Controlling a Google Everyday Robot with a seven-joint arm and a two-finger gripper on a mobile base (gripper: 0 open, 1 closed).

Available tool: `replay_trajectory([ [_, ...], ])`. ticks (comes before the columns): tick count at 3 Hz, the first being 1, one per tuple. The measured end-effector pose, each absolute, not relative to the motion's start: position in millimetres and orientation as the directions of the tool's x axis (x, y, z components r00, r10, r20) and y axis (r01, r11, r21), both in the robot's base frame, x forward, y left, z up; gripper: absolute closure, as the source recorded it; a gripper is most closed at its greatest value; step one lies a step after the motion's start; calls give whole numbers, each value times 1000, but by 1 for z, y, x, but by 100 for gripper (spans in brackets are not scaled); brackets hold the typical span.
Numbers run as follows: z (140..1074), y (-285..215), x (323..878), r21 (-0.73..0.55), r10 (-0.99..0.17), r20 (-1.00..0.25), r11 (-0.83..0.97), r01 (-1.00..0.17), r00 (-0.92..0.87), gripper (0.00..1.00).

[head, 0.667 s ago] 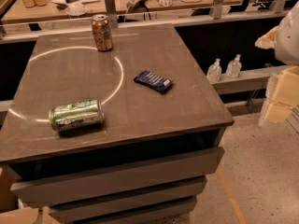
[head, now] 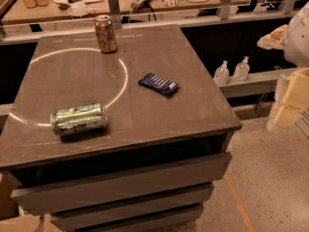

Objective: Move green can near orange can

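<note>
Nothing is done yet. Our gripper (head: pixel 289 100) hangs off the right edge of the table (head: pixel 193 115); we cannot tell if it is wide or narrow. The green can (head: pixel 78 119) lies on its side well to its left, well apart from the upright orange can (head: pixel 105 33) farther back. Reaching, grasping and carrying all remain.
</note>
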State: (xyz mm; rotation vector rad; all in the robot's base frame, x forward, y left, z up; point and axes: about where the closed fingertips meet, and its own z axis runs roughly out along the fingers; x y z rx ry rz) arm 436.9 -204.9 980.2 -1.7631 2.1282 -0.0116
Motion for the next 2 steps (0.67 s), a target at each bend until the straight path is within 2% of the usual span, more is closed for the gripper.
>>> replay_trajectory([
  [1, 971, -188, 440, -224, -904, -427, 117, -968, -11, 0],
  [2, 962, -145, 437, -201, -748, -645, -32, -979, 157, 0],
])
